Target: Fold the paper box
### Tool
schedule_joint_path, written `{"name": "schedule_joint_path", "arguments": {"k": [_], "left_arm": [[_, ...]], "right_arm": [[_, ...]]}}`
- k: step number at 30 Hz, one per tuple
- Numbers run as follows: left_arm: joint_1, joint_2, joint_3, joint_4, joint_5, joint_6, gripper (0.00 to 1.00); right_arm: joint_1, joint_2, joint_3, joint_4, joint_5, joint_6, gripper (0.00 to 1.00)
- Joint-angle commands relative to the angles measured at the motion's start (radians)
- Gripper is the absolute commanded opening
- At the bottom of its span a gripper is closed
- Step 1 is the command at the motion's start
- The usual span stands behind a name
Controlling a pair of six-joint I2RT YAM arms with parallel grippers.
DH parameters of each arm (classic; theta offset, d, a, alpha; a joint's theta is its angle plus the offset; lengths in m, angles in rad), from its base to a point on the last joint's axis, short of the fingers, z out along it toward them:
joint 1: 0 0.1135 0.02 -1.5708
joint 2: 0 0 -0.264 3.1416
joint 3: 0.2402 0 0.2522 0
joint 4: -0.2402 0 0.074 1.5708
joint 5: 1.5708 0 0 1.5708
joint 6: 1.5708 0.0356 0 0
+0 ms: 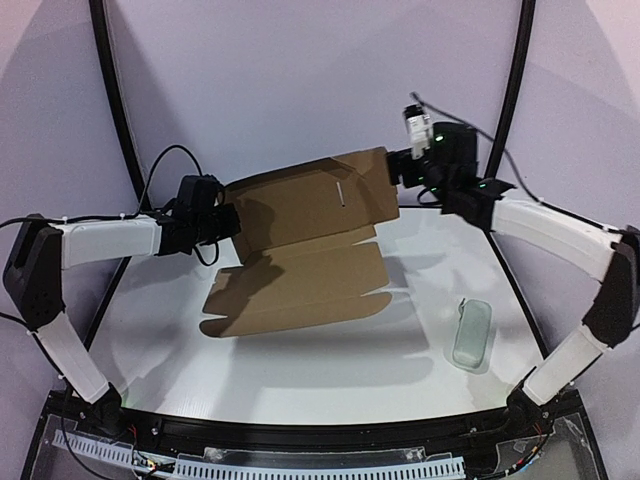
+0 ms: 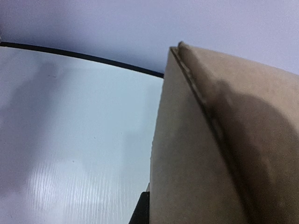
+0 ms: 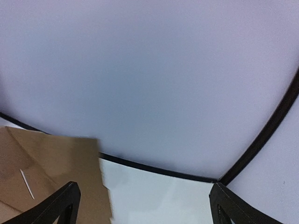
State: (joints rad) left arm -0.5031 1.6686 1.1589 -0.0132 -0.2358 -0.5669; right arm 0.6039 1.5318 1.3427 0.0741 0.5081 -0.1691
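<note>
"At the near right of your table (image 1: 300,395), what did you have?"
"Item one: you had a small pale case (image 1: 472,333), lying flat. Item two, mid-table: paper box (image 1: 300,250), a part-unfolded brown sheet, lifted, its lower panel hanging forward."
"And your grippers?"
"Left gripper (image 1: 228,220): you had it pinched tight on the sheet's left edge. Farthest back, right gripper (image 1: 400,172): jaws stood wide apart beside the sheet's upper right corner, gripping nothing."
</note>
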Motion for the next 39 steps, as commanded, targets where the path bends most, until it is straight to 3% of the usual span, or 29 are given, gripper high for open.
{"name": "schedule_joint_path", "arguments": {"k": [1, 9, 12, 17, 20, 31, 39], "left_arm": [[0.050, 0.005, -0.012, 0.134, 0.079, -0.026, 0.01], [0.082, -0.001, -0.036, 0.272, 0.158, -0.049, 0.01], [0.083, -0.014, -0.081, 0.396, 0.223, -0.058, 0.01], [0.083, -0.012, -0.085, 0.457, 0.315, -0.066, 0.01], [0.083, -0.010, -0.094, 0.505, 0.340, -0.077, 0.01], [0.082, -0.012, -0.106, 0.561, 0.368, -0.110, 0.01], [0.081, -0.010, -0.112, 0.563, 0.371, -0.114, 0.01]], "right_arm": [[-0.083, -0.057, -0.037, -0.238, -0.204, 0.208, 0.98], [-0.292, -0.139, -0.132, -0.305, -0.651, 0.516, 0.98], [-0.354, -0.148, -0.232, -0.185, -0.869, 0.626, 0.98], [-0.369, -0.109, -0.283, 0.008, -1.238, 0.676, 0.98], [-0.369, -0.080, -0.307, 0.155, -1.352, 0.742, 0.98], [-0.358, -0.013, -0.335, 0.374, -1.440, 0.887, 0.98], [-0.311, 0.056, -0.281, 0.434, -1.430, 0.944, 0.98]]}}
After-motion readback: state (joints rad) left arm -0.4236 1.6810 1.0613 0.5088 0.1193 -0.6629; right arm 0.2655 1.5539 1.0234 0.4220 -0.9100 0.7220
